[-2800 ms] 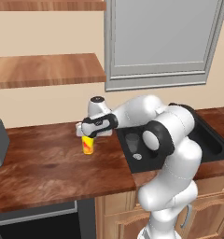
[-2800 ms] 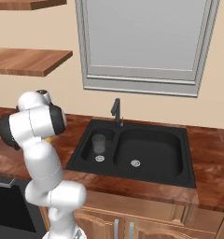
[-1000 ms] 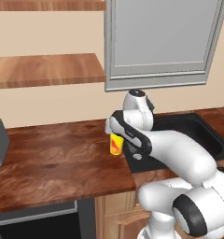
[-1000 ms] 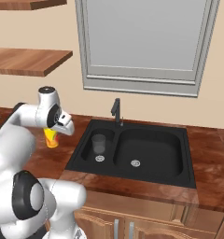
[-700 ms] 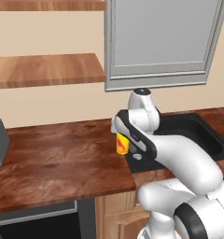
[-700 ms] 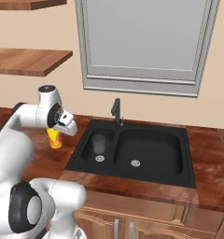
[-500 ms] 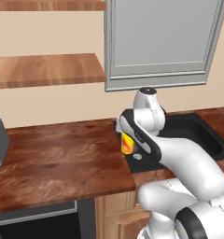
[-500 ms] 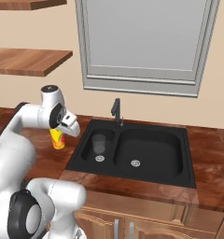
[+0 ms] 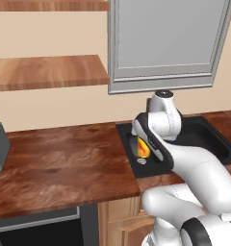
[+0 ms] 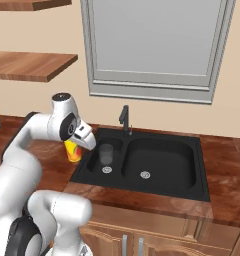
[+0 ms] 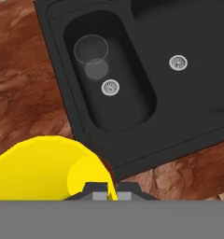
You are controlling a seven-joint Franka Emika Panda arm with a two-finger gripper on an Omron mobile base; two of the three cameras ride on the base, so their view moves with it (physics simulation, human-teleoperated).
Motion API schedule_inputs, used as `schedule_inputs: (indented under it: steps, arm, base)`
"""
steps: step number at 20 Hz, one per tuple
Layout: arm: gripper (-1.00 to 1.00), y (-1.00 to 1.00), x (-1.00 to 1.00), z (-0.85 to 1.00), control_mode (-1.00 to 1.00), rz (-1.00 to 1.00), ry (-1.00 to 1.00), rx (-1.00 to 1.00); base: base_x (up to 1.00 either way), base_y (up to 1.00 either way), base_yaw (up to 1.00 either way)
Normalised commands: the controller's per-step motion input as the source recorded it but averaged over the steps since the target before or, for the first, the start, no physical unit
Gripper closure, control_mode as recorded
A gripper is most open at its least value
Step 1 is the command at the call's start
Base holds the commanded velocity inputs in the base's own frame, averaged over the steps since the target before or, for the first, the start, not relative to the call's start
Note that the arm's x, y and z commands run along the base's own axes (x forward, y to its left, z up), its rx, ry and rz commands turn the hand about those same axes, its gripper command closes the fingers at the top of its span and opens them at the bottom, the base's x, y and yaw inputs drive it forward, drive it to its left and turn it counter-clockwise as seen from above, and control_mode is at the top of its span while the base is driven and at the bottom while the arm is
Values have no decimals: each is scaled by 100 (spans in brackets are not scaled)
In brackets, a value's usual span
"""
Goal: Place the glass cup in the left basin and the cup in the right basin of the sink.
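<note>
**Half done: cup on its way**

The glass stands in the left basin. Fingers clenched on the yellow cup, above the sink's left edge; the right basin awaits it.

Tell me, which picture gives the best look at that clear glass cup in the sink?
The right base view: the glass cup stands upright in the left basin, seen from the side. The hand view shows it from above, faint but whole, beside the drain. In the left base view the arm blocks that basin.
</note>
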Motion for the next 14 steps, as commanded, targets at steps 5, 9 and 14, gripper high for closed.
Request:
schedule_inputs:
  steps: [5, 9, 14]
  arm:
    - [100, -47, -6, 4, -100, -9, 0, -4]
    - [100, -52, -5, 4, -100, -10, 0, -1]
    - [100, -52, 0, 0, -100, -7, 5, 0]
  base:
    - [0, 0, 0]
    - [0, 0, 0]
    - [0, 0, 0]
